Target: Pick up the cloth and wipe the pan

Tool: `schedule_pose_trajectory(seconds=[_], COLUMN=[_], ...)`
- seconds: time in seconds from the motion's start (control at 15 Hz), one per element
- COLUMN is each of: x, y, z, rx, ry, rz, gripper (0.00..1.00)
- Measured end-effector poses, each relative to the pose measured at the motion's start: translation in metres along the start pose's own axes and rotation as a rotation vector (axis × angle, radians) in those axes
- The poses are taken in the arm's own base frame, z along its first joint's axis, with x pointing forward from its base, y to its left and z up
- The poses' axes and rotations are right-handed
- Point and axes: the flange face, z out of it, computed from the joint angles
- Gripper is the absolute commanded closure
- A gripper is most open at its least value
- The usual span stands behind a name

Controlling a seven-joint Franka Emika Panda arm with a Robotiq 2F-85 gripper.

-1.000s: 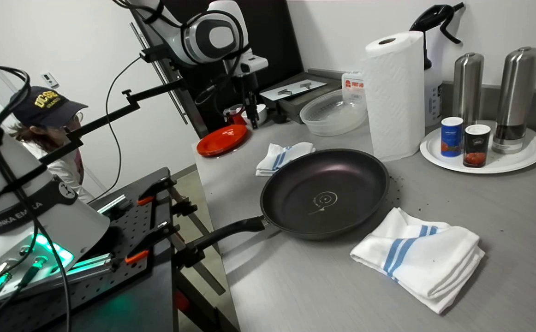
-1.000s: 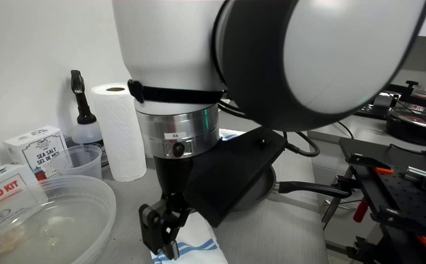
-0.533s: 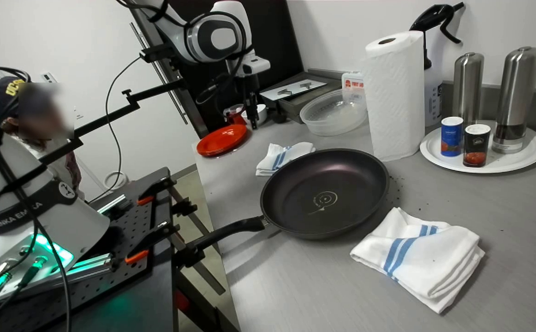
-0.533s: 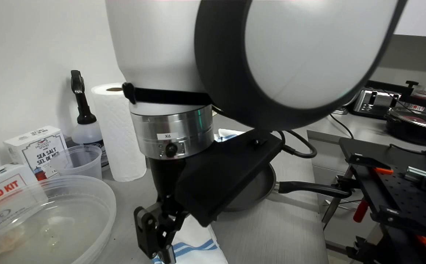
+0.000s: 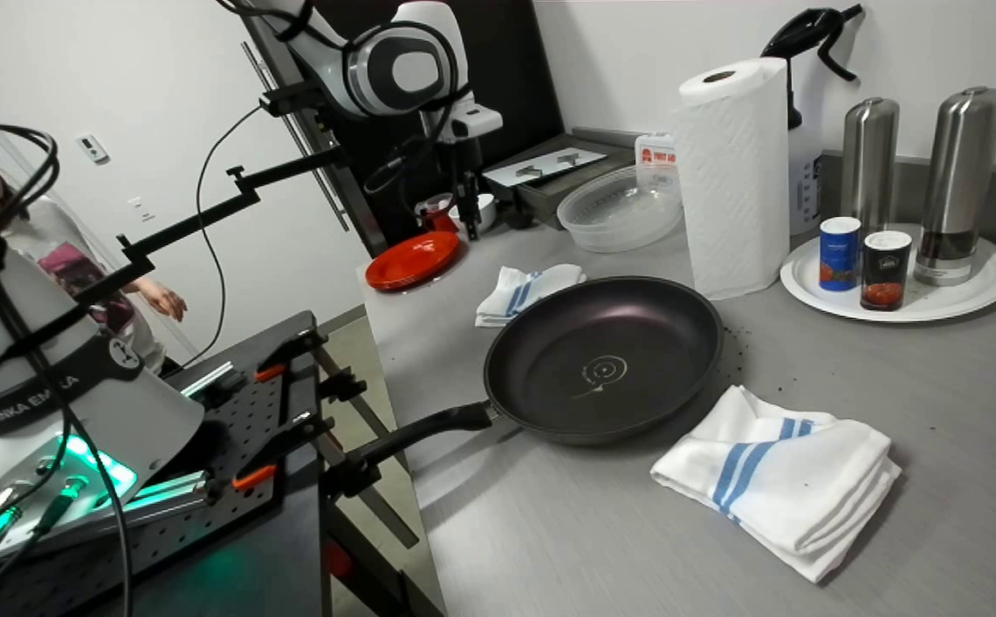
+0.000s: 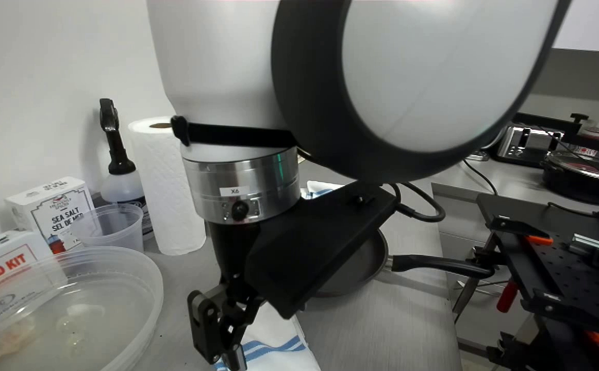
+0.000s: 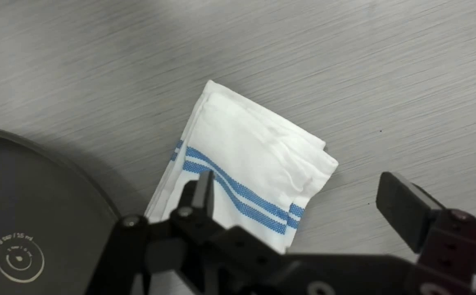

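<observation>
Over the counter (image 5: 567,531), hangs with jaws spread wide, empty. In wrist view, sees folded cloth (image 7: 242,159) on counter, just beside pan (image 7: 37,205). In an exterior view, shows second cloth (image 5: 789,484) on pan's opposite side.

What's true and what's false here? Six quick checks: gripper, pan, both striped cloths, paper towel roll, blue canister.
1. The gripper is open. True.
2. In the wrist view, it grips the striped cloth. False: the cloth lies ungripped on the counter.
3. The pan has a cloth inside. False: no cloth is in the pan.
4. In an exterior view, the pan sits between the striped cloth and a second cloth. True.
5. The blue canister lies on its side. False: it stands upright on the white plate.
6. The paper towel roll stands upright. True.
</observation>
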Motion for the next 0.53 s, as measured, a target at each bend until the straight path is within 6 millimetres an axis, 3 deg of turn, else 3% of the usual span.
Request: schedule_pose_trajectory(seconds=[0.53], x=[0.002], y=[0.015], z=[0.003], rx=[0.064], ry=[0.021], rz=[0.029], gripper=[0.0])
